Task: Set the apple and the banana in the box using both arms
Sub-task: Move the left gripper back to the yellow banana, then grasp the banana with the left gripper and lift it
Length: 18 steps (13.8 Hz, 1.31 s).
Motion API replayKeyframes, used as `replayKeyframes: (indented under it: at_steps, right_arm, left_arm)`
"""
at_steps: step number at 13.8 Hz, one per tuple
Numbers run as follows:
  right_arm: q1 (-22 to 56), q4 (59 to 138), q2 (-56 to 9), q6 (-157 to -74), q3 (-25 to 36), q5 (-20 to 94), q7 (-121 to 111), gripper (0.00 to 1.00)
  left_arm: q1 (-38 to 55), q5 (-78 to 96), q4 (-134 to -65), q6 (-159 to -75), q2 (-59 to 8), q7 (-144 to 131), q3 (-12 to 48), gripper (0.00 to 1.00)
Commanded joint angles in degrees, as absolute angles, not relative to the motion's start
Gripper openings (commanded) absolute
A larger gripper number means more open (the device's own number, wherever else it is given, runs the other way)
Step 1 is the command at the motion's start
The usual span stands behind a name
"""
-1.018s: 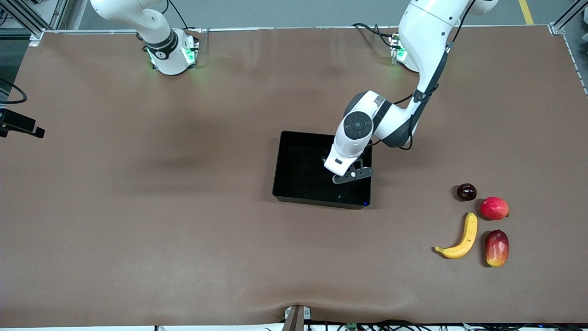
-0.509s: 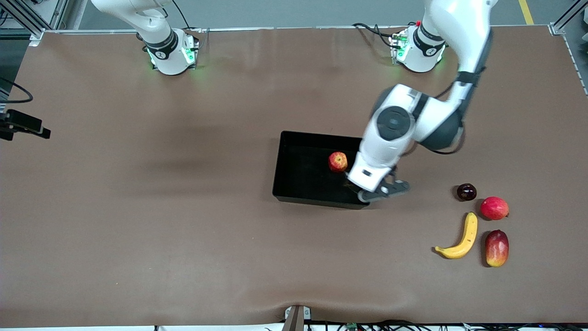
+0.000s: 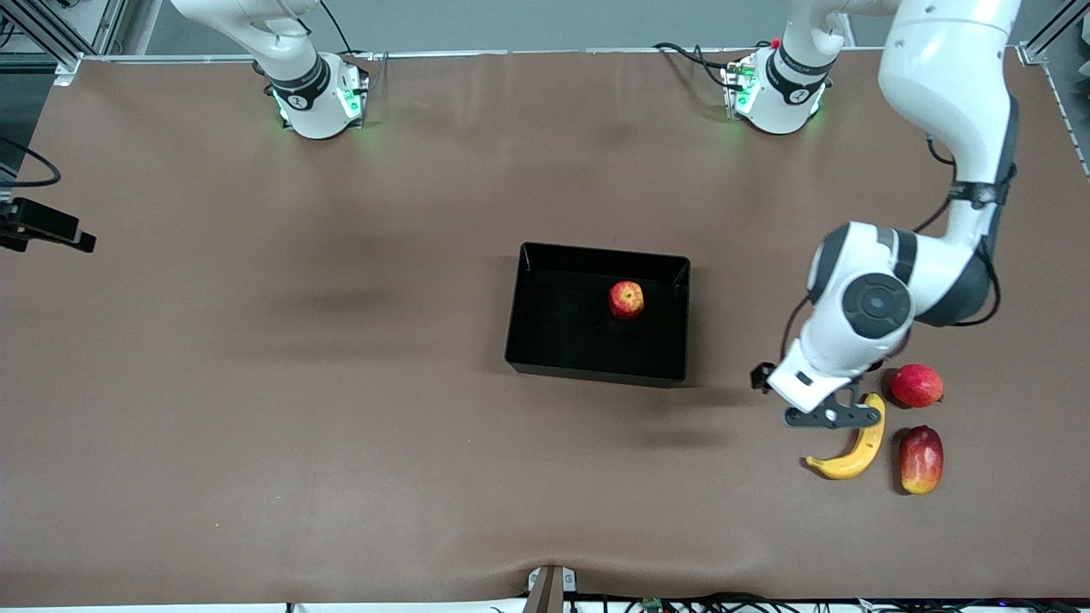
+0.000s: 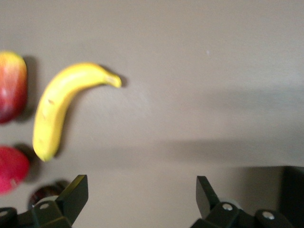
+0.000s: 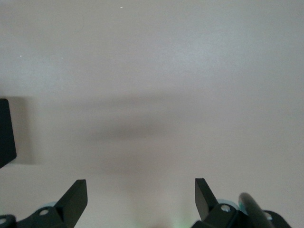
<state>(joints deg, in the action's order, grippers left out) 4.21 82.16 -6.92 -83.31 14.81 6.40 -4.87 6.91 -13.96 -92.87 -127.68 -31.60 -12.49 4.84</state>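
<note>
The apple (image 3: 626, 300) already lies in the box (image 3: 528, 340), so you are now on the banana step. Your left gripper (image 3: 830, 417) hangs over the worktop (image 3: 341, 426) with its jaws spread wide and empty; the banana (image 3: 854, 447) lies just past the jaws, beside the mango (image 3: 920, 460) and the pinkish-red fruit (image 3: 916, 385). In the left wrist view the banana (image 4: 59, 107) sits off the jaw line, toward one finger. Next, you likely need to centre the jaws across the banana's middle, then descend, keeping clear of its neighbours. Your right gripper (image 5: 137, 204) waits, jaws spread, over bare worktop.
</note>
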Motion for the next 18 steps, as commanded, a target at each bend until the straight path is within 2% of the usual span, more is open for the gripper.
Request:
replayKeyframes:
  at_steps: [1,3,6,8,10,14,18]
  right_arm:
    - [0.7,86.47,-3.35,-87.08,12.39,5.1,-4.22,1.0]
    - [0.44,88.24,-1.67,-89.03,8.64,1.52,-4.04,1.0]
    - [-0.17,86.49,-2.2,-88.42,7.91,0.44,-3.61,1.0]
    - [-1.05,83.95,-2.29,-88.33,7.74,0.61,-3.86,1.0]
    - [-0.7,83.85,-2.29,-84.83,7.82,1.23,-4.13,1.0]
    - [-0.18,83.85,-2.2,-85.43,7.82,0.79,-4.22,1.0]
    - [0.52,83.85,-2.2,-85.25,7.65,1.06,-4.13,1.0]
  left_arm:
    - [2.04,-15.29,-90.36,-132.52,-35.93,-0.32,5.45,1.0]
    - [-0.95,-15.29,-86.51,-134.99,-40.41,10.4,5.45,1.0]
    - [-3.16,-15.12,-80.96,-135.79,-46.04,24.05,5.45,1.0]
    - [-3.43,-15.21,-79.98,-137.71,-47.89,29.33,5.36,1.0]
    - [-3.87,-15.21,-79.19,-139.13,-49.48,32.16,5.36,1.0]
    - [-3.87,-15.29,-79.01,-140.27,-50.54,35.41,5.36,1.0]
    - [-3.87,-15.38,-79.01,-143.69,-51.5,38.14,3.61,0.93]
